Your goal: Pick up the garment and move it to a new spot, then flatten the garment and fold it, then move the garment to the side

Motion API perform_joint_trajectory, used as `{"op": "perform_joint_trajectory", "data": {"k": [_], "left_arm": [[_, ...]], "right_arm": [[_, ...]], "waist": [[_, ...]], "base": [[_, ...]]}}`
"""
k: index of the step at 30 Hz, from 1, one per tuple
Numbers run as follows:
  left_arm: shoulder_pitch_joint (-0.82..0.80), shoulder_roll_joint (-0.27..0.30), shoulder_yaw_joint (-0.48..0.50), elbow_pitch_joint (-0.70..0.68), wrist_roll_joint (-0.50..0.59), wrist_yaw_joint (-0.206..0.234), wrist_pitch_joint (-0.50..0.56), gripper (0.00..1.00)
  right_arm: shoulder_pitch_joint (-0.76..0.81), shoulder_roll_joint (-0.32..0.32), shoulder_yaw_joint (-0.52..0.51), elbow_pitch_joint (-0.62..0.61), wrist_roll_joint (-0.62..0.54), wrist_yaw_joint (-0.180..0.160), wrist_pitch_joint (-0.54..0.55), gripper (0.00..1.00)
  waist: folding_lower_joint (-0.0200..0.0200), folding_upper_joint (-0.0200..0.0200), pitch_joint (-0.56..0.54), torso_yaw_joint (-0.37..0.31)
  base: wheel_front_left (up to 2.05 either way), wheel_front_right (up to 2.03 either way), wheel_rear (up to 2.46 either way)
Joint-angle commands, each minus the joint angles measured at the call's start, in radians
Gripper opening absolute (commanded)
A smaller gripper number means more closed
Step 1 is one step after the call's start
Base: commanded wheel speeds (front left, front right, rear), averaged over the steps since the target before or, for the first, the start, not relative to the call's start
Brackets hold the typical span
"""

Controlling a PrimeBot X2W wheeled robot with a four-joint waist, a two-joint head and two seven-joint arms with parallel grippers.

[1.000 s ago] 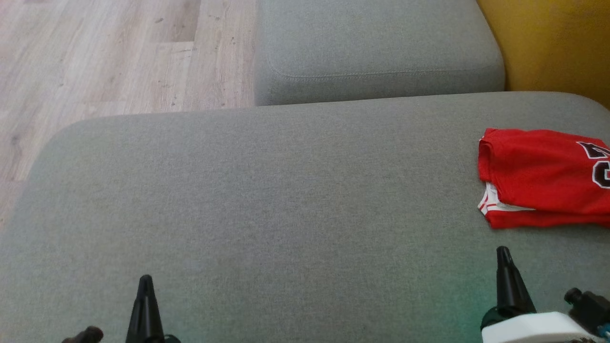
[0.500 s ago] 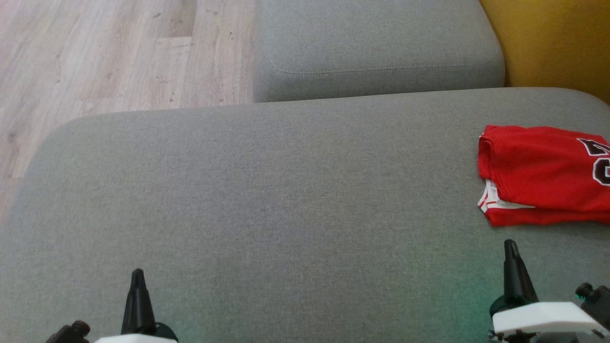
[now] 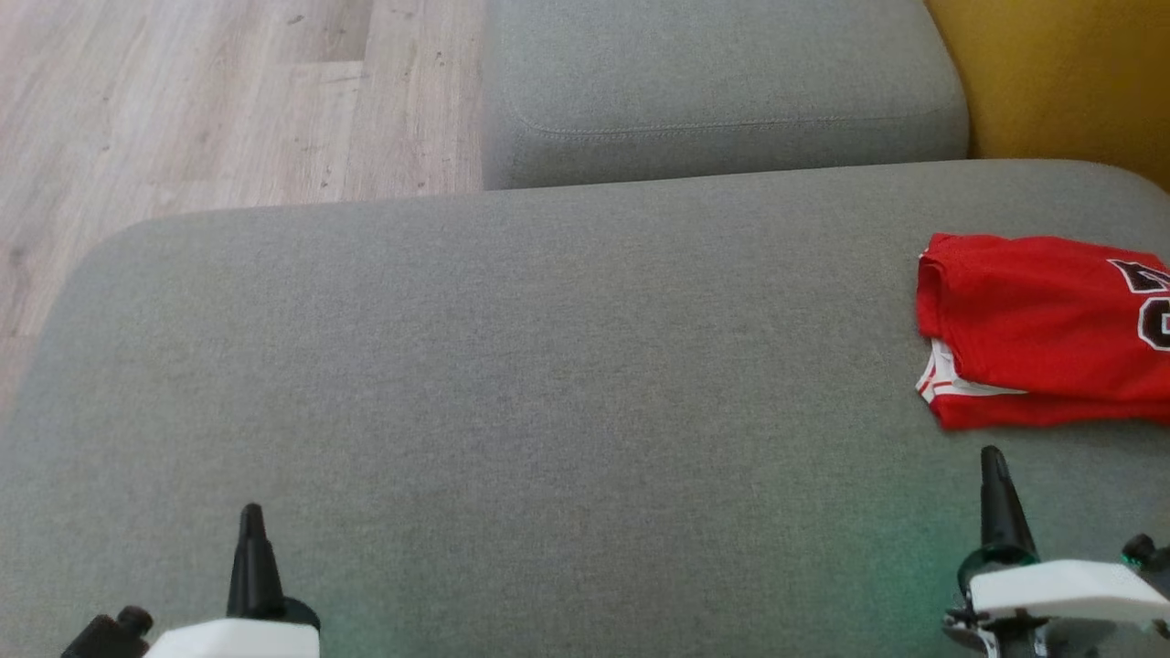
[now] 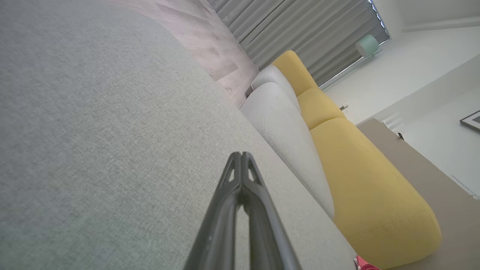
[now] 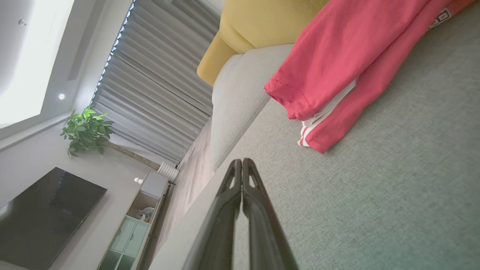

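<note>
Both sets of fingers are pressed together and empty: left fingers (image 3: 251, 557) at 7 o'clock in the head view, right fingers (image 3: 1001, 512) at 5 o'clock, over the grey cushion (image 3: 548, 366). The folded red garment (image 3: 1033, 329) lies at 3 o'clock, near the right fingers, untouched.

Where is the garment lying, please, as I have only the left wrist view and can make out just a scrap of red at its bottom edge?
Observer: In the head view the red garment lies folded on the grey cushion, far to the robot's right, cut off by the picture's edge.
Operator: Thank you. Is the other arm holding it?
Observer: No. The right gripper is shut and empty, with bare cushion between its tip and the garment.
Operator: Does the fold look tidy?
Observer: Mostly; the right wrist view shows white striped trim peeking out between the red layers at one corner.
</note>
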Motion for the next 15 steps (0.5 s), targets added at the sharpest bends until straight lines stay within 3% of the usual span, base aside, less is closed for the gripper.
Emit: {"op": "perform_joint_trajectory", "data": {"k": [1,15], "left_arm": [[-0.058,0.014,0.028,-0.027,-0.022,-0.006,0.004,0.0],[-0.101,0.014,0.051,-0.006,-0.194,-0.016,0.045,0.0]], "right_arm": [[-0.062,-0.02,0.006,-0.028,0.024,0.004,0.004,0.0],[-0.101,-0.022,-0.012,-0.012,0.196,0.005,0.044,0.0]], "waist": [[-0.0001,0.0,0.0,0.0],[-0.0001,0.0,0.012,-0.003]], "base": [[0.0,0.0,0.0],[0.0,0.0,0.0]]}}
